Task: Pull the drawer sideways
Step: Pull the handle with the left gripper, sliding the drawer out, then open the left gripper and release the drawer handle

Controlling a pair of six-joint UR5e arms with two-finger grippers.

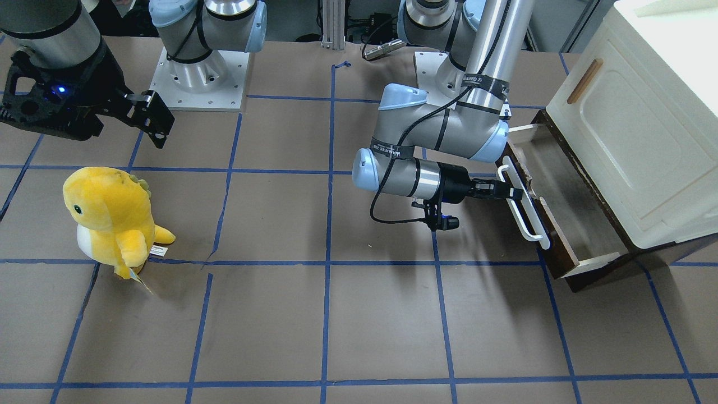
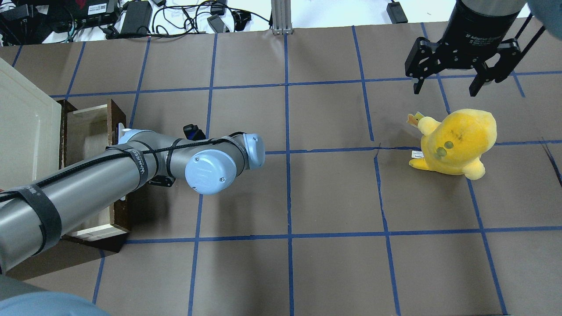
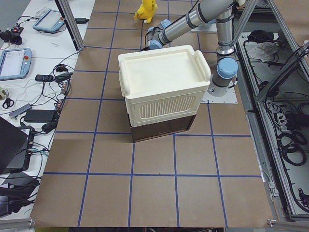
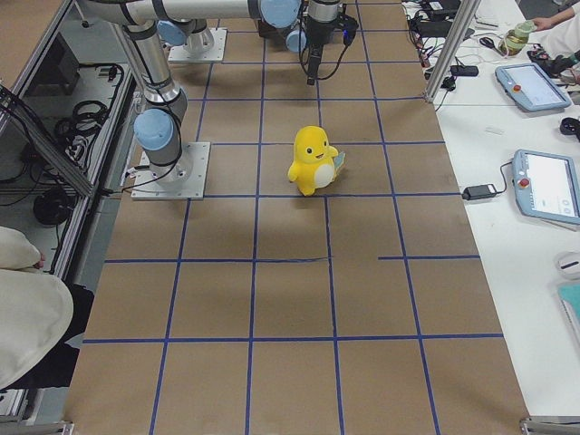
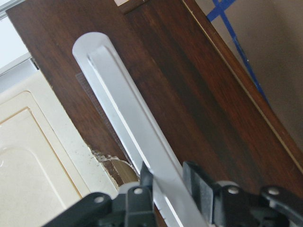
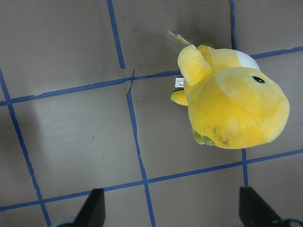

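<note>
The dark-brown drawer (image 1: pixel 561 207) stands pulled partly out from under the cream-white cabinet (image 1: pixel 634 129), its pale inside showing. My left gripper (image 1: pixel 513 193) reaches in sideways and is shut on the drawer's long white bar handle (image 1: pixel 524 216). In the left wrist view the black fingers (image 5: pixel 196 182) clamp the handle (image 5: pixel 123 109) against the dark drawer front (image 5: pixel 199 94). In the overhead view my left arm hides most of the drawer (image 2: pixel 94 131). My right gripper (image 2: pixel 456 85) is open and empty, hovering above the table near the plush.
A yellow plush dinosaur (image 1: pixel 109 219) stands on the brown, blue-taped table, also below my right gripper in the right wrist view (image 6: pixel 232 104). The cabinet (image 3: pixel 164 87) sits on the drawer's dark base at the table's left end.
</note>
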